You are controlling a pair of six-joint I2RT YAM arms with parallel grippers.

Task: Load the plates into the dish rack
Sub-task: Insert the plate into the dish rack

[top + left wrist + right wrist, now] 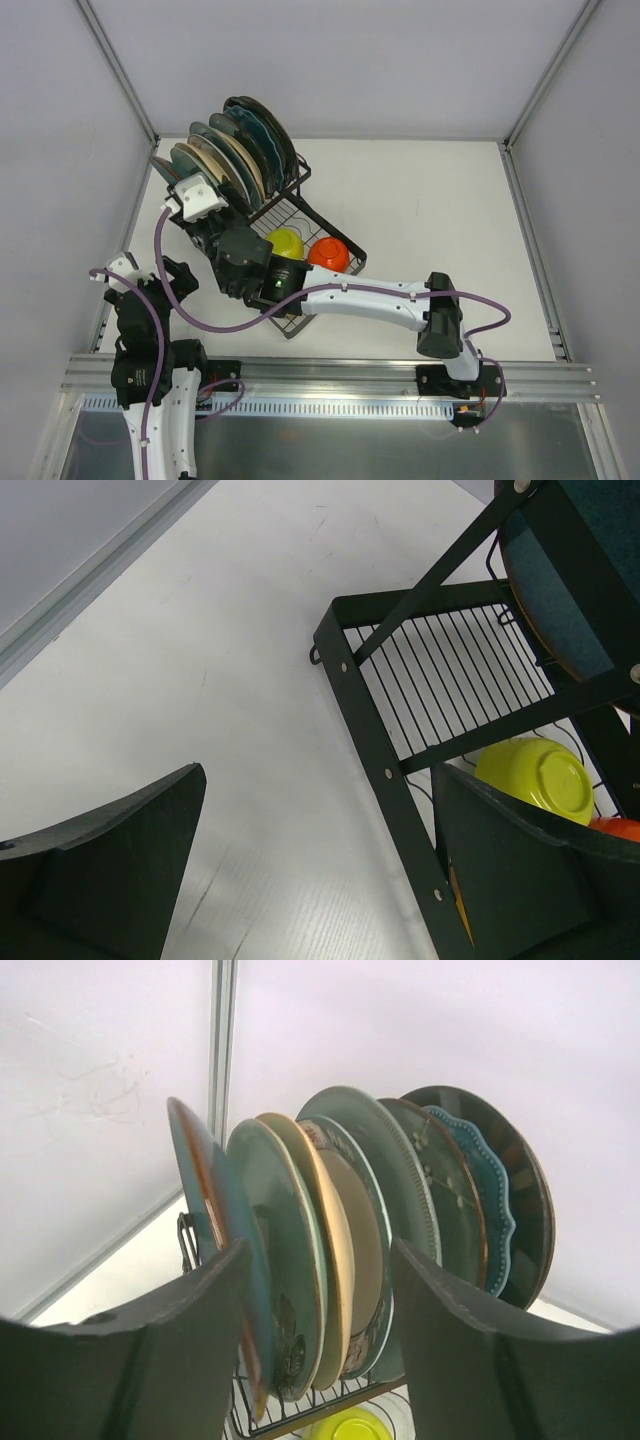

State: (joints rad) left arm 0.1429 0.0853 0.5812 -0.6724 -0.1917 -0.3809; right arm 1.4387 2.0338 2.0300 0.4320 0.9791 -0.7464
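— Plates (330,1220); where do you have them?

— Stood on edge in a tight row in the raised slotted part of the dish rack (335,225), upper left of my top view; through my right wrist camera they fill the centre of the frame, a dark teal one at the left end, tan undersides among them, a scalloped teal one and a dark one at the right end.

— And your right claw?

— My right claw (320,1255) is spread wide and has hold of nothing; its fingers rise from the bottom of the frame on either side of the nearer plates; the finger at the left (150,1350) overlaps the dark teal end plate, though I cannot tell whether it touches.

— The left one?

— My left claw (318,775) is spread wide too, with nothing in it; it hangs over the table (200,660) at the lower left of the top view, just beside the rack; in its own view the rack's black frame crosses the gap between the fingers.

— Anything else in the rack?

— A yellow bowl (535,775) lies in the lower basket, right of the left wrist frame; an orange bowl (622,828) sits just beside it at the right edge.
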